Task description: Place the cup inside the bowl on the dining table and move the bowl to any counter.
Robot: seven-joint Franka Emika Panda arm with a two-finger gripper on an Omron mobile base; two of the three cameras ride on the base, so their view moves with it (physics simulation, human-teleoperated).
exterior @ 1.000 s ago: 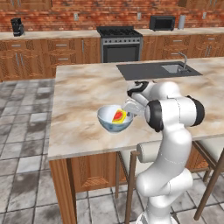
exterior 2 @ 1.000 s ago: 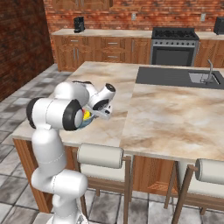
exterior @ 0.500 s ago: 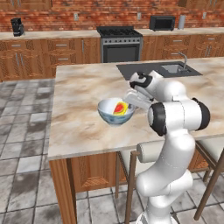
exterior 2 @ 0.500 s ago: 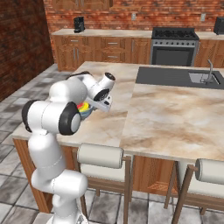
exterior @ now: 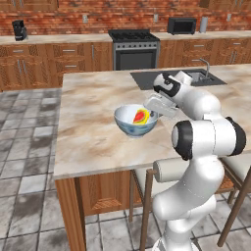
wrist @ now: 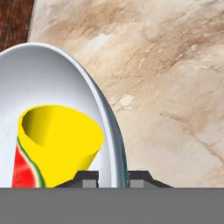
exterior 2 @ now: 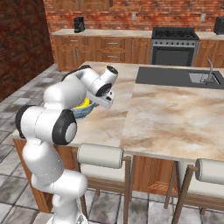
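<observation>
The cup [wrist: 57, 144] lies tipped on its side inside the bowl [wrist: 48, 78], yellow with a watermelon patch. The fingers [wrist: 112, 177] straddle the bowl's rim, one tip inside and one outside, clamped on it. The bowl [exterior: 136, 120] sits at or just above the marble worktop [exterior: 93, 132], near its left end, left of the sink [exterior: 196, 77].

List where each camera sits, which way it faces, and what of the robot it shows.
Left base view: behind the arm to its left, facing the table and stove; arm at lower right.
Right base view: behind to its right, facing the same table; arm at lower left.
Hand view: on the hand, facing the bowl rim, with a finger either side of it.
All share the bowl and cup.
</observation>
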